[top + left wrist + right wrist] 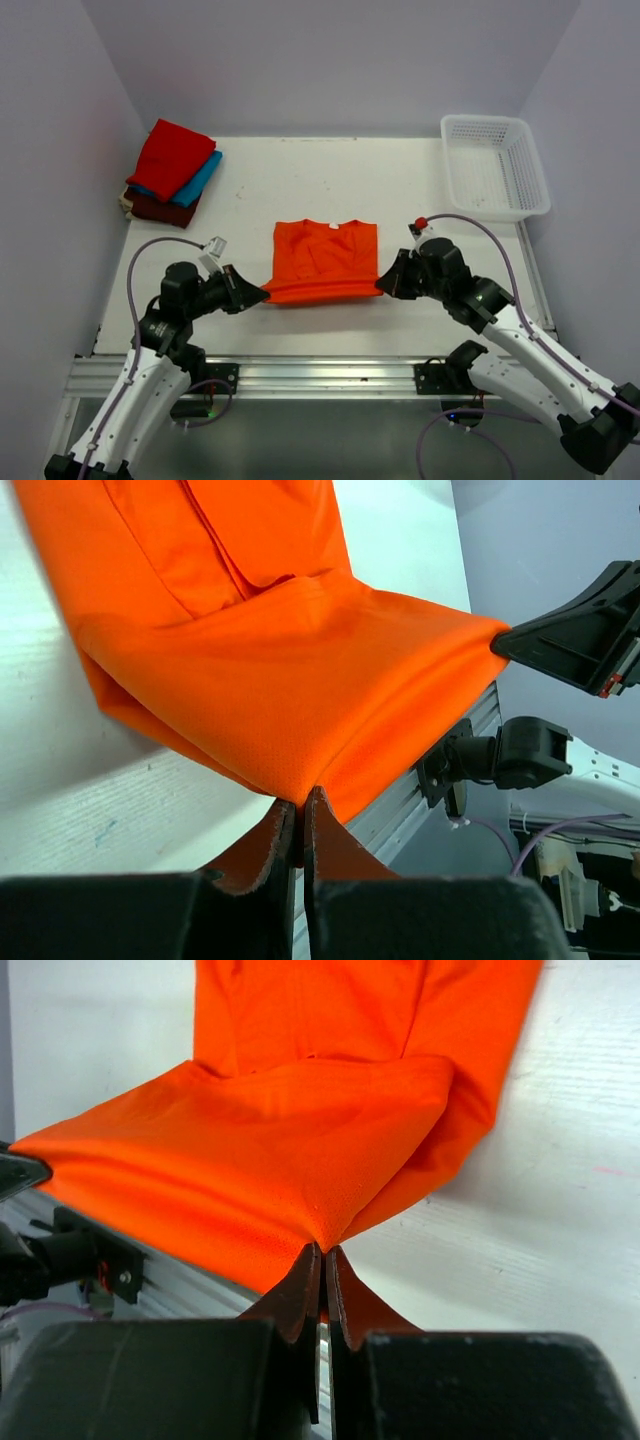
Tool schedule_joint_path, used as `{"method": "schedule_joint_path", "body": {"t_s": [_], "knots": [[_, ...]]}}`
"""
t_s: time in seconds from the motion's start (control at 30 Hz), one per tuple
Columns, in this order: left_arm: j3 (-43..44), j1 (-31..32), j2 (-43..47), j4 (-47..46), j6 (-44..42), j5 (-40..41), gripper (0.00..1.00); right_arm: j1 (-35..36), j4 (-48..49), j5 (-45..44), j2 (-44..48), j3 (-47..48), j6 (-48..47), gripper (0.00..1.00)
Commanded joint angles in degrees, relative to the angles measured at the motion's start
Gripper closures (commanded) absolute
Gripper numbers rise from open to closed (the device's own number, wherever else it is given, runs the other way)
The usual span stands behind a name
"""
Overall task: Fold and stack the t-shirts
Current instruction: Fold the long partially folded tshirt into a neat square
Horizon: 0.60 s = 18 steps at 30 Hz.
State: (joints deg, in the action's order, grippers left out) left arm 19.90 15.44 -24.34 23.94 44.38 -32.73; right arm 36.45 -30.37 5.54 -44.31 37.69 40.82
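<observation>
The orange t-shirt lies in the middle of the table with its near edge lifted. My left gripper is shut on its near left corner. My right gripper is shut on its near right corner. The cloth is stretched between them, clear in the left wrist view and the right wrist view. The left gripper and the right gripper each pinch a corner fold. A stack of folded tees lies at the far left: red on top, turquoise-blue below, dark maroon at the bottom.
A white plastic mesh basket stands at the far right corner. The aluminium rail runs along the table's near edge. White walls enclose the left, back and right sides.
</observation>
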Motion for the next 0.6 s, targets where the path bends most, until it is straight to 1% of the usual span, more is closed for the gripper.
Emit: {"method": "schedule_joint_path", "body": {"t_s": [0.0, 0.03, 0.07, 0.13, 0.17, 0.23, 0.27, 0.33, 0.37, 0.4, 0.43, 0.47, 0.57], "knots": [[-0.5, -0.1, -4.6, -11.6, -0.5, 2.4, 1.00, -0.1, 0.9, -10.2, -2.6, 2.9, -2.2, 1.00], [-1.5, -0.1, -6.0, -14.1, -0.5, 2.5, 1.00, -0.1, 1.7, -10.9, -3.3, 3.0, -2.3, 1.00], [-1.9, 0.0, -7.6, -19.1, -0.6, 2.3, 1.00, -0.1, 2.8, -11.7, -4.2, 2.9, -2.6, 1.00], [-2.1, -0.1, -12.4, -23.0, -1.5, 2.6, 1.00, -0.1, 5.9, -13.9, -6.9, 2.5, -2.8, 1.00], [-2.1, -0.1, -14.0, -29.1, -1.7, 2.8, 1.00, -0.1, 6.9, -14.9, -7.7, 2.4, -3.0, 1.00], [-1.5, -0.1, -19.0, -33.1, -2.6, 4.1, 1.00, -0.1, 9.4, -17.5, -10.3, 2.5, -3.3, 1.00], [-1.3, -0.1, -22.6, -37.3, -2.8, 4.3, 1.00, -0.2, 10.2, -18.5, -11.0, 2.6, -3.5, 1.00], [0.0, -0.1, -26.8, -40.5, -3.7, 5.1, 1.00, -0.2, 13.0, -20.9, -13.1, 2.6, -3.5, 1.00], [0.5, -0.1, -29.0, -44.3, -3.9, 5.1, 1.00, -0.6, 14.1, -21.5, -13.9, 2.6, -3.8, 1.00], [1.4, -0.1, -33.5, -46.0, -4.3, 5.1, 1.00, -0.8, 15.8, -22.2, -14.8, 2.7, -3.9, 1.00], [2.3, -0.1, -35.9, -46.8, -4.6, 5.0, 1.00, -1.2, 16.6, -22.3, -17.0, 3.2, -4.0, 1.00], [3.3, -0.1, -40.3, -48.0, -4.9, 4.9, 1.00, -2.1, 17.4, -22.3, -18.2, 3.4, -4.4, 1.00], [5.1, -0.1, -46.8, -52.1, -4.7, 4.3, 1.00, -4.4, 20.4, -21.3, -22.3, 4.8, -5.0, 1.00]]}}
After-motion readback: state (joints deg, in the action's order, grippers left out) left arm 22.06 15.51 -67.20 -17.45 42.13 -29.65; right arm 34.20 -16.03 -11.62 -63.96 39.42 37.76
